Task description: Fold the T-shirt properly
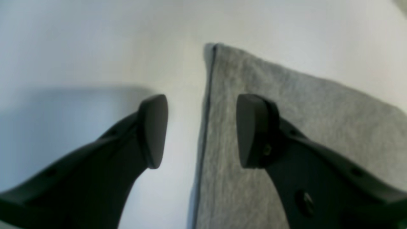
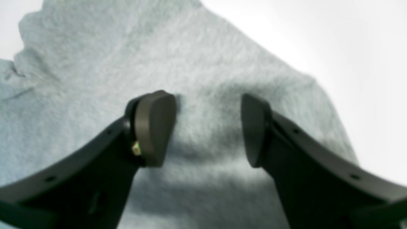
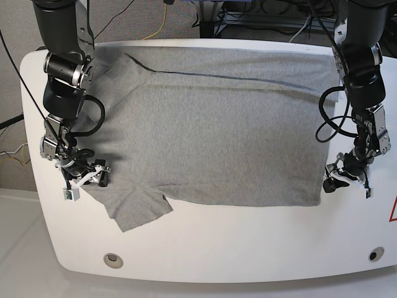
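both hands gape empty; t-shirt covers white table, cables behind.

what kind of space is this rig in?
Probably a lab or workshop: a white table between two robot arms, loose cables on grey carpet behind it, and a grey T-shirt spread out for testing.

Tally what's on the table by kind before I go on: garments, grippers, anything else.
Grey T-shirt: 1
Grippers: 2, left gripper and right gripper, both open
White table: 1
Total: 4
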Controlling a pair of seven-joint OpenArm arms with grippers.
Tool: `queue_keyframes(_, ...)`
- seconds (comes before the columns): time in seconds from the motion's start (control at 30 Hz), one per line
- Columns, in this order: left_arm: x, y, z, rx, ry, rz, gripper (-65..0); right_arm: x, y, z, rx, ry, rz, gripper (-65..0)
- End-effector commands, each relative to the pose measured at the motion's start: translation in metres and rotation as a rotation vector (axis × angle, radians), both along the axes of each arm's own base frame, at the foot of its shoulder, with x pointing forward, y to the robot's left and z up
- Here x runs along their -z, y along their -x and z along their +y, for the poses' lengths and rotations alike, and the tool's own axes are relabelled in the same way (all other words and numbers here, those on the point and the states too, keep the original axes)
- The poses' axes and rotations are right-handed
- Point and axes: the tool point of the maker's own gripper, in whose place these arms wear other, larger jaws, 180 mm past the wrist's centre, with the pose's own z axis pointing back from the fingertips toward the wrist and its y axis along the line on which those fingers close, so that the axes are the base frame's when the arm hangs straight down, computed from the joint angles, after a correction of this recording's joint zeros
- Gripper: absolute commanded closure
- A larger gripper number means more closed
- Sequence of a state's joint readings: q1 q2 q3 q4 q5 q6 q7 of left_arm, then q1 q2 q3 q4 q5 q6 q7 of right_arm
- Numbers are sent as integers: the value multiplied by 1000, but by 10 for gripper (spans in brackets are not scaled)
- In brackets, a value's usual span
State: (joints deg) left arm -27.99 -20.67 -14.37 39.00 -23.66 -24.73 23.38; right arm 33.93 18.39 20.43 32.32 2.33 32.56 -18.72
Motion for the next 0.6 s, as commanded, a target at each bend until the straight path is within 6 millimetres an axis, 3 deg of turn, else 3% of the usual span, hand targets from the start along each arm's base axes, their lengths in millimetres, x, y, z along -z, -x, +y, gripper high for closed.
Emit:
queue_keyframes(0.0, -18, -12, 6, -6, 5, -58, -325, -27, -18, -8, 15, 13, -81, -354)
queue_keyframes(0.17, 1, -8, -8, 8, 10, -17, -327, -24, -14, -8, 16, 18, -69, -356)
queue_keyframes(0.37, 7, -9, -22, 18, 25, -11, -327, -23, -11, -6, 14, 25, -68, -356)
queue_keyframes(0.57, 7, -10, -25, 21, 16, -13, -324, -24, -10, -5, 9, 19, -83, -356)
